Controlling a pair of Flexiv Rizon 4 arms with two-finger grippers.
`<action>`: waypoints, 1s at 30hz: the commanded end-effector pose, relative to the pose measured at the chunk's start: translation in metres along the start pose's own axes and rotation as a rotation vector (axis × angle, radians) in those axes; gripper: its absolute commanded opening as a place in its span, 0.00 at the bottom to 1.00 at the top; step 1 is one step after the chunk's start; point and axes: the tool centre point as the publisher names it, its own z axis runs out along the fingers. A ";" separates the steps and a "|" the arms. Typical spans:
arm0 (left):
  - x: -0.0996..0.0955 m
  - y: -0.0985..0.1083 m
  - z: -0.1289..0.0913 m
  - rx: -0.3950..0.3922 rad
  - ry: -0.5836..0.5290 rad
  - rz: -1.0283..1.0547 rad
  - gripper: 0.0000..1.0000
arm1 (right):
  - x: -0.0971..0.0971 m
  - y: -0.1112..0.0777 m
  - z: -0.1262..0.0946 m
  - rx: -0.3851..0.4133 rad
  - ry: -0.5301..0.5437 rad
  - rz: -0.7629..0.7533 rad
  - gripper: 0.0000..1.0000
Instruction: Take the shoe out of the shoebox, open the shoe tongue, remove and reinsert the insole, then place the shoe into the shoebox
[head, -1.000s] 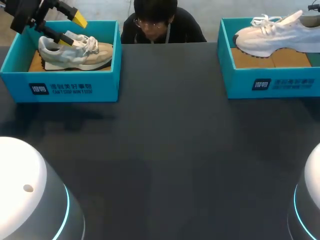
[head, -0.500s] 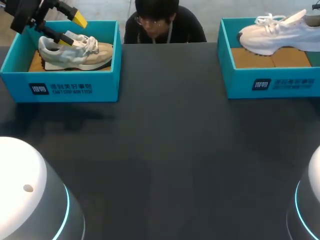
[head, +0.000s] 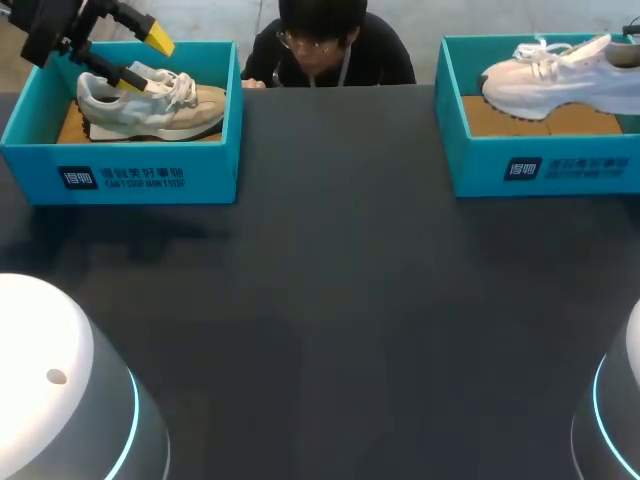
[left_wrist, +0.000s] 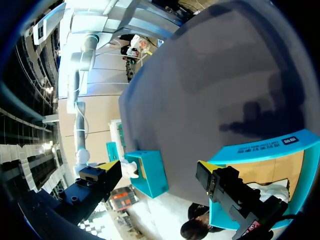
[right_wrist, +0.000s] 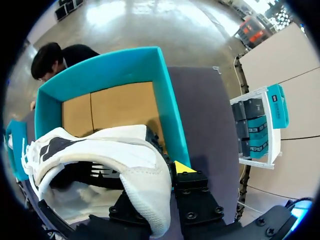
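Right gripper (right_wrist: 159, 176) is clamping the white shoe (head: 560, 70) at the heel, holding it above the right shoebox (head: 540, 165) at the tabletop's (head: 340, 300) far right corner. Left gripper (head: 143, 58), fingers spread, is hovering over the beige shoe (head: 150, 103), which is lying in the left shoebox (head: 140, 175) at the far left corner. A person's hand (head: 252, 84) is resting at the far edge.

The left shoebox (head: 40, 172) carries print on its front wall: a dark square logo (head: 77, 178) with white characters, and beside it dark lettering (head: 148, 177) in two lines, characters above and small capitals below. The right shoebox (head: 480, 178) bears the same logo and two-line lettering on its front wall. In the left wrist view the left shoebox's outer wall shows this print, too small to make out.
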 end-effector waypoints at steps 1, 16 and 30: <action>0.000 -0.001 0.000 -0.001 0.004 0.001 1.00 | 0.002 -0.003 0.009 -0.017 -0.017 0.013 0.00; 0.000 -0.001 0.000 -0.001 0.004 0.001 1.00 | -0.001 -0.007 0.047 -0.005 -0.043 0.052 0.00; 0.000 -0.001 0.000 -0.001 0.004 0.001 1.00 | 0.002 -0.015 0.083 0.032 -0.074 0.051 0.00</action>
